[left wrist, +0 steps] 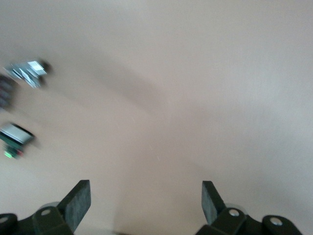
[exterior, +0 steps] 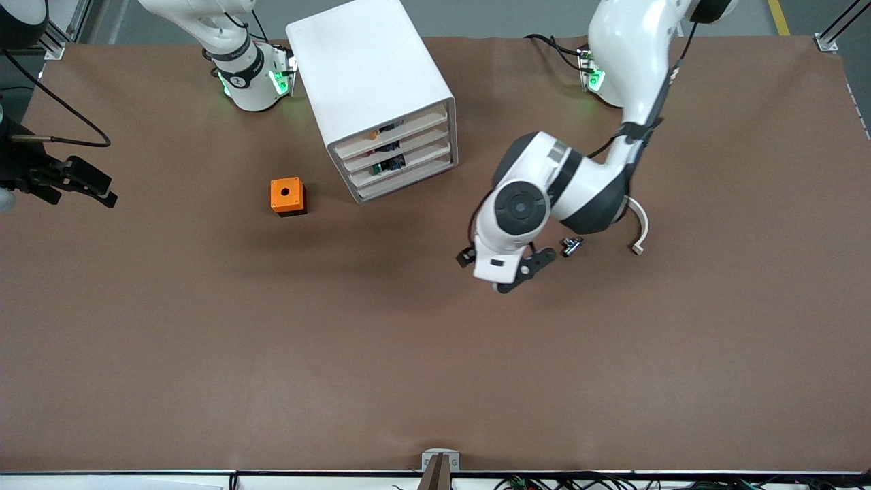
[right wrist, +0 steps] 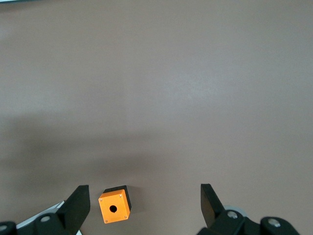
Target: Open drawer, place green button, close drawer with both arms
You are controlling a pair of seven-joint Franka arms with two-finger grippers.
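Two white arms work over a brown bench (exterior: 204, 354). The left gripper (exterior: 525, 272) (left wrist: 144, 205) moves well above bare bench, with its fingers (left wrist: 78, 203) spread wide and nothing between them. The right gripper (exterior: 102, 189) (right wrist: 144, 205) waits over the right arm's end of the bench, likewise released and empty.

A white cabinet (exterior: 371, 75) stands between the two bases, closer to the right arm's base, with its four drawers turned toward the front camera at a slant. The drawer (exterior: 416, 162), third from the top, is pushed in flush like the other three. Small coloured parts show through the gaps above the drawer fronts.

An orange cube (exterior: 288, 196) (right wrist: 115, 206) with a round hole in its top sits on the bench, nearer to the front camera than the cabinet and toward the right arm's end. It is well apart from both grippers.

A small dark part (exterior: 571, 246) with bright metal bits lies on the bench just beside the left gripper, toward the left arm's end, not touched. The blurred left wrist view shows a silvery part (left wrist: 29, 71) and a white-faced part (left wrist: 15, 136) with a trace of green at its edge. Which of these is the button cannot be told.
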